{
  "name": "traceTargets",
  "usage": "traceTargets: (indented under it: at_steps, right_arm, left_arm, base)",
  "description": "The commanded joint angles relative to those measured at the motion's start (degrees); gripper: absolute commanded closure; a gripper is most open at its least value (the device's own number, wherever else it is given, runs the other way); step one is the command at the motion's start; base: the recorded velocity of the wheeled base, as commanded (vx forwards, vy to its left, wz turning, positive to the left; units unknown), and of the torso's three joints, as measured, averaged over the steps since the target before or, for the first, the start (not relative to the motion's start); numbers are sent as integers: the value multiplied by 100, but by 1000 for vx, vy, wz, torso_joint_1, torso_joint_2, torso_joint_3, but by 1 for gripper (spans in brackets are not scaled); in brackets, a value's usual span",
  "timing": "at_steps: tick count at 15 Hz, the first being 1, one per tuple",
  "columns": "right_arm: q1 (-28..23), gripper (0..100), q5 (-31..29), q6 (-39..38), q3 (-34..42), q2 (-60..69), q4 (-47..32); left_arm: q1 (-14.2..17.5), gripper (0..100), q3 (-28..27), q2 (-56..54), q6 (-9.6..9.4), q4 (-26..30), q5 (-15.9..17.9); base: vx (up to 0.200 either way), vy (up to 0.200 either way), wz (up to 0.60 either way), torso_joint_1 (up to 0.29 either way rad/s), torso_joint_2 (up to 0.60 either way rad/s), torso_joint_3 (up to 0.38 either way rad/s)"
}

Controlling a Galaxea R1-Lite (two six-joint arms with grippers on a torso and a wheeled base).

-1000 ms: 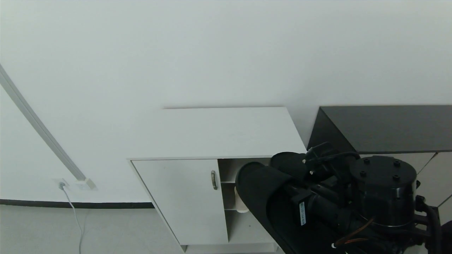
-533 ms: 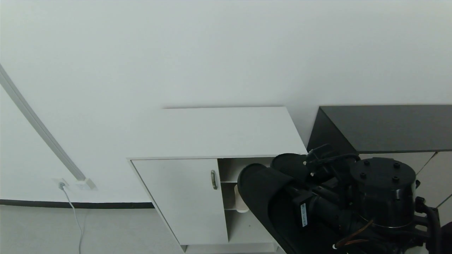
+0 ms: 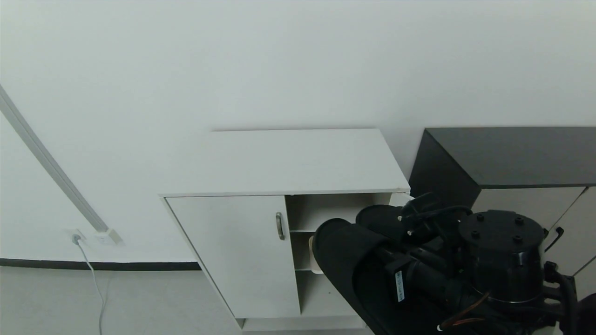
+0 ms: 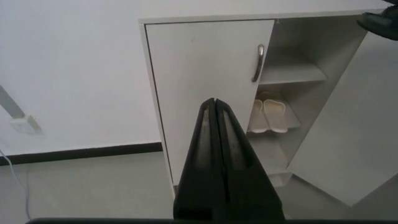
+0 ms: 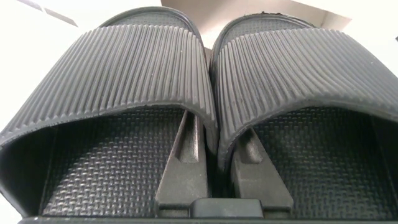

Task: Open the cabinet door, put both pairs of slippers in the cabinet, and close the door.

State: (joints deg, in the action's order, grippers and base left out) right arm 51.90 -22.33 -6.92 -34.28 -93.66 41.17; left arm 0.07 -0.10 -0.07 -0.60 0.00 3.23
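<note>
Black slippers (image 5: 149, 68): a ribbed-strap pair with textured footbeds, held side by side. The right end effector (image 5: 216, 134) reaches in under the straps and is clenched on the two inner side walls, pinching them together.

Handling, judged by look:
- Foam or rubber, so light, soft and grippy rather than slick.
- Not fragile.
- The walls will flex under the pinch, so the toes may sag or splay.
- The adjoining inner edges are the sensible hold, since one grip carries both.

In the head view the pair hangs in front of the cabinet (image 3: 298, 163), level with its open right half.

Pale slippers (image 4: 270, 115) lie on the middle shelf (image 4: 283, 130), toes inward. The bottom shelf (image 3: 326, 298) looks free.

The open door (image 4: 360, 124) is swung wide. The closed door (image 3: 233, 256), with its metal handle (image 3: 279, 226), covers the left half.

Left end effector (image 4: 214, 106): fingers pressed together, nothing between them, hanging before the closed door.

Room:
- Plain white wall (image 3: 279, 60).
- Grey floor (image 3: 116, 302).
- Socket (image 3: 74, 238) with a cable (image 3: 95, 288) trailing down.
- Dark unit (image 3: 512, 153) just beside the cabinet on the right.
</note>
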Motion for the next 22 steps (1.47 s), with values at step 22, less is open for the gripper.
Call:
traceTargets:
  at_steps: [22]
  right_arm:
    - [58, 100, -8, -2, 53, -56, -3]
  left_arm:
    - [1, 100, 1, 7, 7, 0, -7]
  base:
    - [0, 0, 0, -186, 510, 320]
